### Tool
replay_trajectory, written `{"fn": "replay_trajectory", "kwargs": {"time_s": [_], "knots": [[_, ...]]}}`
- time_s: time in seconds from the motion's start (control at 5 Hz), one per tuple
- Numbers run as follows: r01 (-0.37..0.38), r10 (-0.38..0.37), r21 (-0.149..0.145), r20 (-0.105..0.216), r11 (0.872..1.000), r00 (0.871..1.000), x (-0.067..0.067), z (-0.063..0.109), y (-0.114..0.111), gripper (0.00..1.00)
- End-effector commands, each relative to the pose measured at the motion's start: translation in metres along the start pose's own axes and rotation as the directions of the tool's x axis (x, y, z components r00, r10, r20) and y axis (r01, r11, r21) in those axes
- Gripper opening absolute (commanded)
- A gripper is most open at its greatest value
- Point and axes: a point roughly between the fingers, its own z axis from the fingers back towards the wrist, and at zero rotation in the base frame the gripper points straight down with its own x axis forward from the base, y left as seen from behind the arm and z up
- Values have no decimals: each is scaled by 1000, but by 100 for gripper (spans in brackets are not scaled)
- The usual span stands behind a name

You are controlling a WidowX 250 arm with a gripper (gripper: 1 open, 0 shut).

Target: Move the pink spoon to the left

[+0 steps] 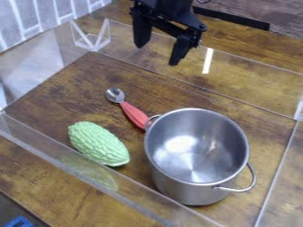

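Observation:
The pink spoon (pixel 129 107) lies flat on the wooden table, its silver bowl pointing up-left and its pinkish-red handle running down-right to the rim of the steel pot (pixel 199 153). My black gripper (pixel 160 46) hangs in the air near the top of the camera view, well above and behind the spoon. Its two fingers stand apart, open, with nothing between them.
A bumpy green vegetable (pixel 97 144) lies at the front left of the pot. Clear plastic walls (pixel 35 62) enclose the wooden table on the left and front. A small clear stand (pixel 89 35) sits at the back left.

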Motion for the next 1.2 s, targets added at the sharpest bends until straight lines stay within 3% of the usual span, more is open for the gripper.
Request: {"fn": "replay_trajectory", "kwargs": {"time_s": [0.0,0.4,0.6,0.8,1.0], "knots": [[-44,44,-10,67,999,997,-2,20,6,100],[-25,28,-41,68,999,997,2,22,-5,100],[41,-37,-47,74,998,997,9,20,-7,100],[25,-23,-46,52,999,998,5,13,-10,100],[-59,59,-31,15,998,998,0,6,-11,100]]}}
